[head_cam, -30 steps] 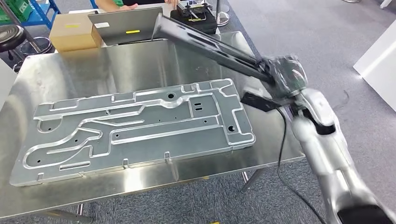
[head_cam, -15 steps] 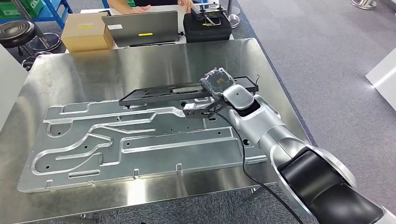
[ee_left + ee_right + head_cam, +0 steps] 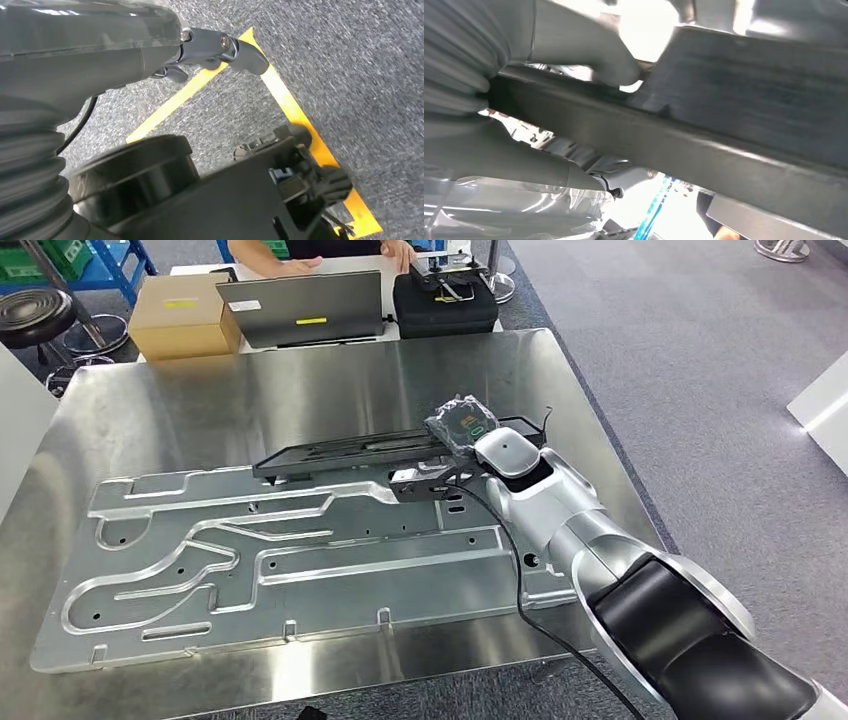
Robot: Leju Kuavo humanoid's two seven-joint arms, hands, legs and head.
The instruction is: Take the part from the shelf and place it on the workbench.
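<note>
**Right hand holding long dark part low over the workbench**

Right hand (image 3: 462,426) grips one end of the part (image 3: 345,453); the rest of the part reaches away from the hand toward the robot's left, roughly level, over the far edge of the large machined plate (image 3: 300,540) that lies flat on the workbench (image 3: 300,380). From the head view, cannot tell whether the part touches the plate or sits just above it.

Right wrist view: thumb (image 3: 594,55) pressed on the part's upper edge, other fingers (image 3: 524,165) wrapped beneath, so the grasp is closed around the part (image 3: 724,130). The head view gives no such detail of the grip.

Left wrist view: left hand (image 3: 210,47) hangs over grey carpet (image 3: 350,75) with yellow tape (image 3: 295,115); fingers open, nothing held.

Part: long, narrow, dark grey to black, flat bar shape with raised ribs and slots along its length.

Beyond the workbench: cardboard box (image 3: 183,314), laptop (image 3: 303,308), black case (image 3: 444,302), a person's hand (image 3: 398,252)
</note>
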